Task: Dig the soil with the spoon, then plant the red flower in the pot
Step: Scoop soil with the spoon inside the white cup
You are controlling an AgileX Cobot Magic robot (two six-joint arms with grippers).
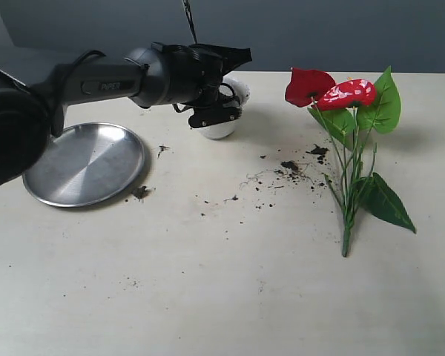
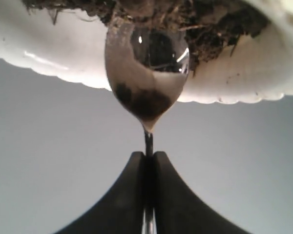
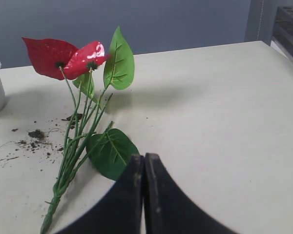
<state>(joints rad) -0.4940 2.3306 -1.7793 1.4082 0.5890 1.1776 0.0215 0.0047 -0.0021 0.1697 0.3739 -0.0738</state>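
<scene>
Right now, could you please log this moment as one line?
left gripper: shut on spoon, bowl at soil in pot | right gripper: shut, empty | red flower: on table

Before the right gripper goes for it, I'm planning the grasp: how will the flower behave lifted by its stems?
Probably light: the flower has thin stems. Likely top-heavy: the blooms sit at one end, so it may swing or twist in a stem grip. The stems look bundled, so probably fairly stiff.
</scene>
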